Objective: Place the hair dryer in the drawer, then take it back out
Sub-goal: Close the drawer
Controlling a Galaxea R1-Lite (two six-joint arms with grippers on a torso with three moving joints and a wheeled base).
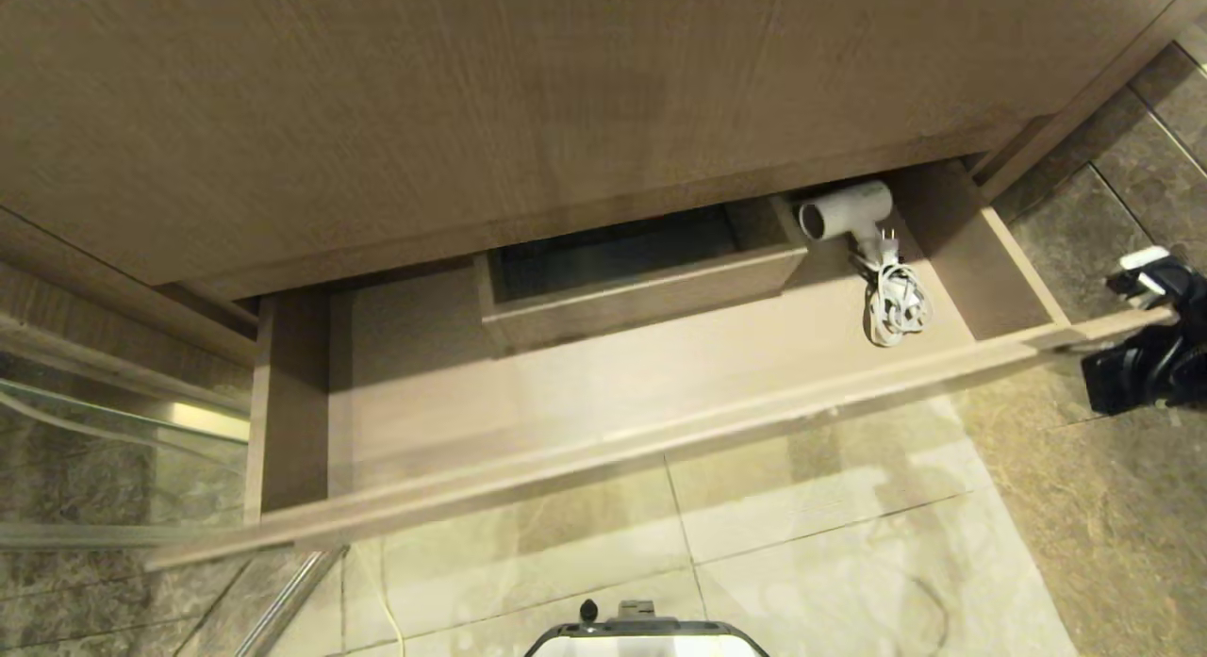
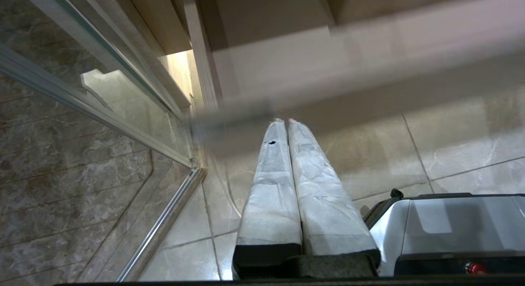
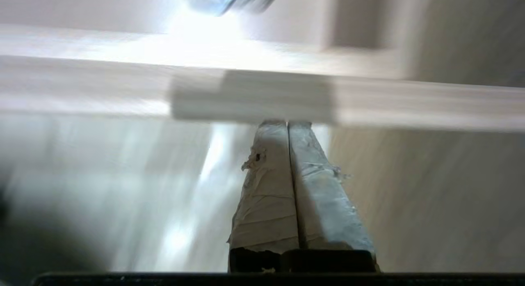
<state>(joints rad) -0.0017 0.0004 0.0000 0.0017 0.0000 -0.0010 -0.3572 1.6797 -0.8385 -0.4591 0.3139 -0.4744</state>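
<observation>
Drawer (image 1: 660, 393) stands pulled out from under a wide light-wood cabinet front (image 1: 528, 101), seen from above in the head view. Its front rail runs slantwise across the frame, lower at the robot's left, higher at the right. Inside, a boxed rectangular cutout (image 1: 641, 271) sits against the back, its interior dark.

Hair dryer (image 1: 847, 211) lies inside the drawer, at the back right corner, just right of the boxed cutout. White barrel, round end facing toward the cutout. Its bundled white cord (image 1: 896, 303) trails from it toward the drawer front and rests on the drawer floor. Nothing is gripping the dryer.

Right gripper (image 3: 287, 122): in the right wrist view the two tape-wrapped fingers (image 3: 266, 195) lie pressed together along their length, jaws closed on nothing. Tips point at the blurred pale wood of the drawer rail, close to it; contact cannot be told. In the head view the right arm's dark wrist (image 1: 1146, 355) shows at the right edge, just outside the drawer's right front corner, above the dark stone floor (image 1: 1084, 506).

Left gripper (image 2: 286, 121): wrapped fingers (image 2: 270, 187) also together, jaws closed and empty, hanging over the pale floor tiles (image 2: 451, 146) near the drawer's left front end. A glass panel with metal frame (image 2: 123, 126) stands beside it. Part of the robot's grey-white base (image 2: 447, 224) shows next to the fingers. The left arm is out of the head view.
</observation>
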